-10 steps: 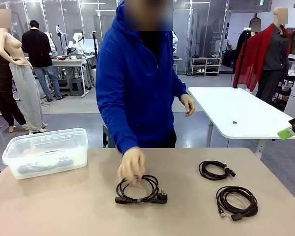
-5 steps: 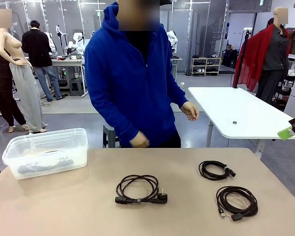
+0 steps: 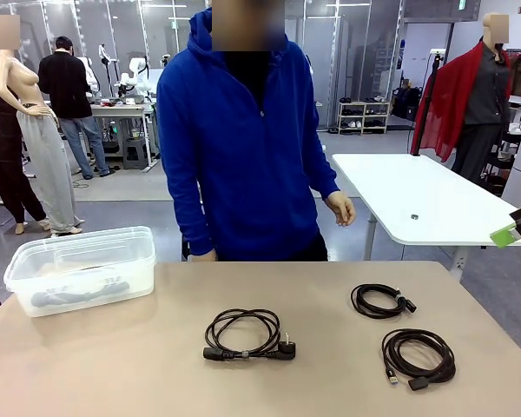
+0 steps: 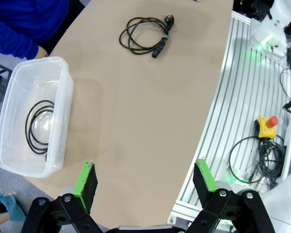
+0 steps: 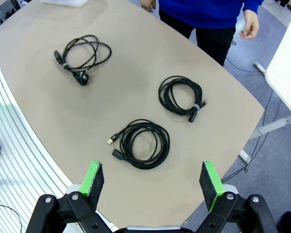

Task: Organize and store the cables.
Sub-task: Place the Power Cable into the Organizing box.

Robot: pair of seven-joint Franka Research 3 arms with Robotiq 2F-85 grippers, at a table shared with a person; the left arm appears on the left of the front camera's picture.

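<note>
Across the tan counter [image 3: 113, 373], the person in a blue hoodie [image 3: 243, 156] has let go of the coiled black plug cable [image 3: 246, 334] mid-counter. A smaller black coiled cable [image 3: 380, 301] and a thicker black coiled cable [image 3: 418, 356] lie toward the right edge. Our left pincer [image 4: 144, 174] and right pincer [image 5: 153, 177] hang spread and empty. We judge all three are now ours to move to the clear plastic tub [image 3: 87, 282] at the far left corner.

A robotics laboratory, set up in an open hall.

A tan counter [image 3: 139, 365] is carried on a slotted aluminium base [image 4: 242, 73], beside which a yellow emergency-stop box [image 4: 266, 127] (red button on top) and loose wiring [image 4: 252, 155] are seen. The left pincer [image 4: 144, 167], green-padded and spread wide, is held above that counter. Farther off, a workbench [image 3: 122, 110] laden with equipment is attended by a person [image 3: 69, 87]. A white table [image 3: 417, 187] and a low shelf rack [image 3: 363, 115] are set on a bare grey floor [image 3: 113, 217], and glass partitions [image 3: 356, 52] are lined along the back.
</note>
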